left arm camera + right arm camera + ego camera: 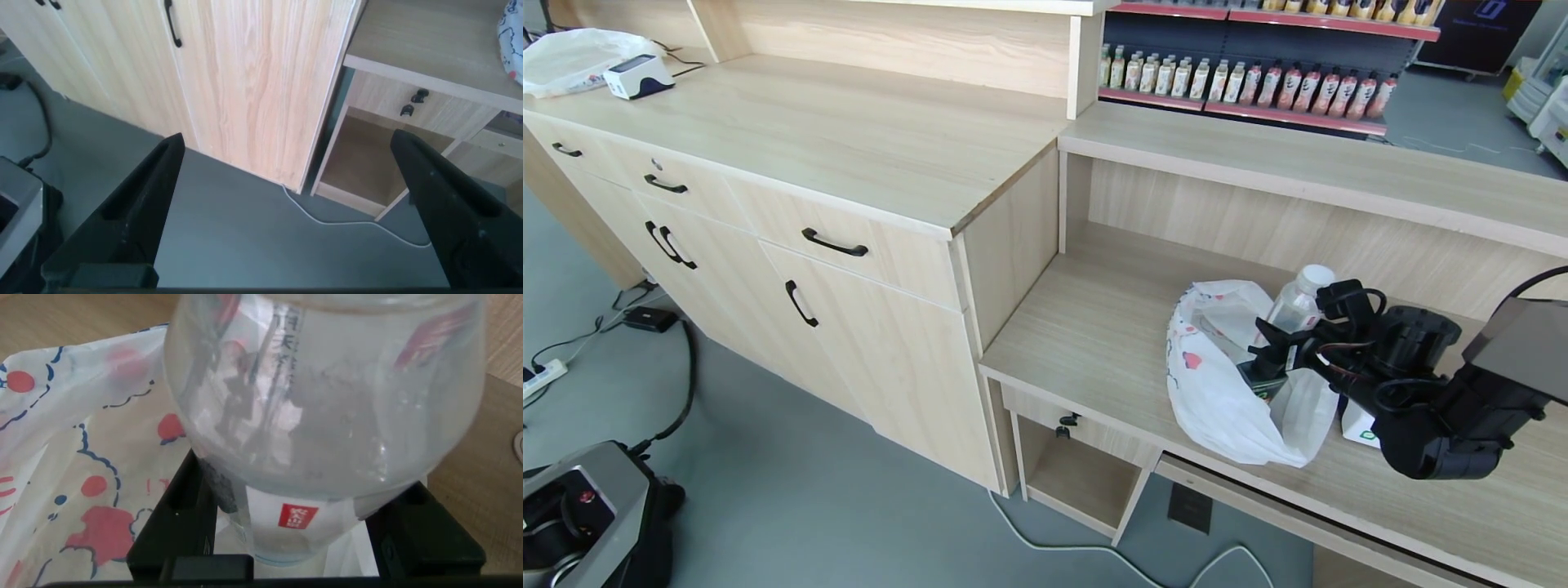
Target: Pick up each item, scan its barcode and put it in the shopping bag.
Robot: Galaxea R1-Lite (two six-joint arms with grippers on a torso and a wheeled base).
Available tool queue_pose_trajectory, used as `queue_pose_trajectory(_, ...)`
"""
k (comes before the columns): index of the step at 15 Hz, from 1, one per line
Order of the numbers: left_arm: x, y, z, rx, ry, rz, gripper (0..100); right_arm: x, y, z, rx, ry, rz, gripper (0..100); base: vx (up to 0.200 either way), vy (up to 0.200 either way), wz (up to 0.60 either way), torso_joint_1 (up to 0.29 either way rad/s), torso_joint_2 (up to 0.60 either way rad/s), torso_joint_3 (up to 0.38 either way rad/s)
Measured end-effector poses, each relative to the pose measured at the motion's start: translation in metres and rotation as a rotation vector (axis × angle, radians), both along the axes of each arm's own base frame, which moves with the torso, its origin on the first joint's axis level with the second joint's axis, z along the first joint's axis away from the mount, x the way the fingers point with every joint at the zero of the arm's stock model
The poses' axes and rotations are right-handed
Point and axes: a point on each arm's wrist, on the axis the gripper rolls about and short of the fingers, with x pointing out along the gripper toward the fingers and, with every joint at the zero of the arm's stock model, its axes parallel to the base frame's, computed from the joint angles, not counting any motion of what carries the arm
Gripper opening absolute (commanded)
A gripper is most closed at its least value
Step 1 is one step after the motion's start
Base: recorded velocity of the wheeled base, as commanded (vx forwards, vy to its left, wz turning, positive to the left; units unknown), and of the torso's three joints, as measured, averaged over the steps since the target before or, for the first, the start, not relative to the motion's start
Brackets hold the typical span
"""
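Head view: at 4 o'clock, the right claw [1278,355] is clamped on a clear bottle [1294,306] at the mouth of the bag [1217,400], which lies on the desk [1094,327].

Left wrist view: the left claw [286,143] hangs spread and empty above the floor [245,229].

Right wrist view: the bottle sits between the jaws, with the bag just beside it.

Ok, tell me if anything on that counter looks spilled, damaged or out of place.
Nothing stands out. The clear plastic bottle with a white cap is intact, capped and clamped in the right gripper over the white printed shopping bag, which lies slumped but open on the light wooden counter.
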Motion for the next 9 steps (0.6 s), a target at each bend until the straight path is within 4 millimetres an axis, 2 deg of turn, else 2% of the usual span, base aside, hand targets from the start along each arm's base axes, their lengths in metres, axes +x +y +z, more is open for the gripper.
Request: queue_pose_trajectory(9,0.000,0.000,0.000,0.000,0.000,-0.001,100,0.003,-0.010,0.020,0.003,-0.105,0.016,0,0.000,0.000,0.00,0.000,0.00,0.000)
